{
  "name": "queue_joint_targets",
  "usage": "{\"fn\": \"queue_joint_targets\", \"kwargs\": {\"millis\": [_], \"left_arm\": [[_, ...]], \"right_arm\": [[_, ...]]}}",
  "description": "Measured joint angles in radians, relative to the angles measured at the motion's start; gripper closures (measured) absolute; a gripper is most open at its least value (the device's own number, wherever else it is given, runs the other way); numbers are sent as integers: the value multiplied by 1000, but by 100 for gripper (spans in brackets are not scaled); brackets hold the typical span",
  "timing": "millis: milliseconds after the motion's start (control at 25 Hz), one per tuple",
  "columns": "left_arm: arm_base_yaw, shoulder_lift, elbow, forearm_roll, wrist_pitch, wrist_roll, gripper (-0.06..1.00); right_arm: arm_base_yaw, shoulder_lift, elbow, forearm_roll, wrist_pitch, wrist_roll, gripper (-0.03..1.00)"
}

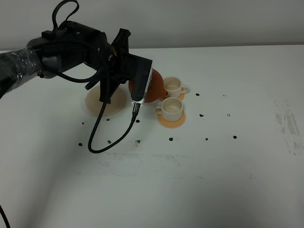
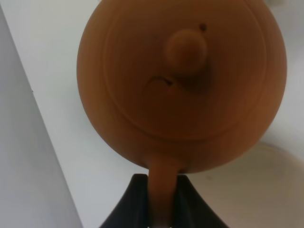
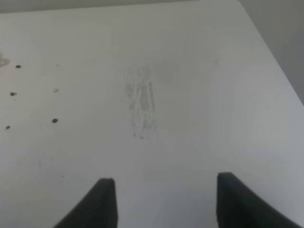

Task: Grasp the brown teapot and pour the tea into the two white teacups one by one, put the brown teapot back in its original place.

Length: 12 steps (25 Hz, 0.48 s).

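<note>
Our left gripper is clenched on the loop handle of the brown teapot, which sits just ahead of it, beside the rear teacup and front teacup. The beige saucer lies behind this gripper. Our right gripper hangs released over the desk.

From high up, the left arm hides part of the brown teapot — much of its body shows — and part of the beige saucer. Close up the teapot is blurred, the left pincer cut off at the picture's edge.
</note>
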Motion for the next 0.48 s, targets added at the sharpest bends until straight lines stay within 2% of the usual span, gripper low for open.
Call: {"fn": "queue_joint_targets", "kwargs": {"millis": [480], "left_arm": [[-18, 0, 0, 4, -28, 77, 84]], "right_arm": [[0, 0, 0, 0, 0, 0, 52]]}}
